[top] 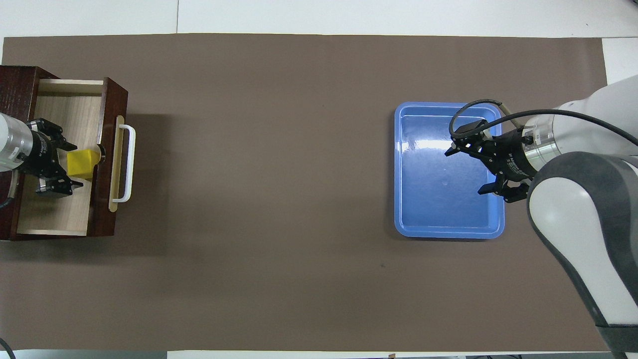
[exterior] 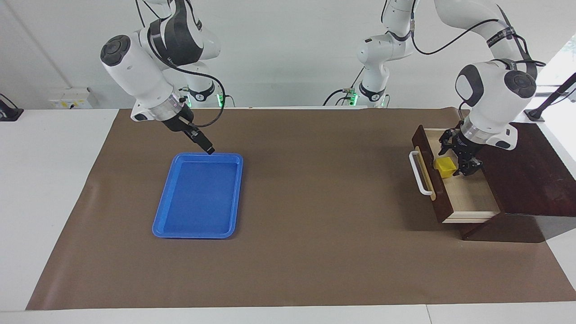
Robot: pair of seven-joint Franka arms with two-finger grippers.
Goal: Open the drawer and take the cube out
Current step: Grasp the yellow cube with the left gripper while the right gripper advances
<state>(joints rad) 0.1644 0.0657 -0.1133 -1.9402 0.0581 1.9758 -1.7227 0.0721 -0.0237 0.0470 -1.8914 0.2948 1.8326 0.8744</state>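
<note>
The drawer [exterior: 443, 202] stands pulled out of a dark wooden cabinet [exterior: 531, 175] at the left arm's end of the table, its white handle [exterior: 418, 173] facing the table's middle. The yellow cube [exterior: 445, 167] lies inside on the pale floor, against the drawer's front wall. My left gripper [exterior: 456, 156] is down in the drawer, open, with its fingers spread at the cube's sides and not closed on it. In the overhead view the drawer [top: 60, 214], cube [top: 83, 163] and left gripper [top: 71, 166] show the same. My right gripper [top: 468, 169] is open and empty over the blue tray.
A blue tray [exterior: 198, 202] lies empty on the brown mat toward the right arm's end; it also shows in the overhead view [top: 438, 209]. The right gripper [exterior: 208, 148] hangs over the tray.
</note>
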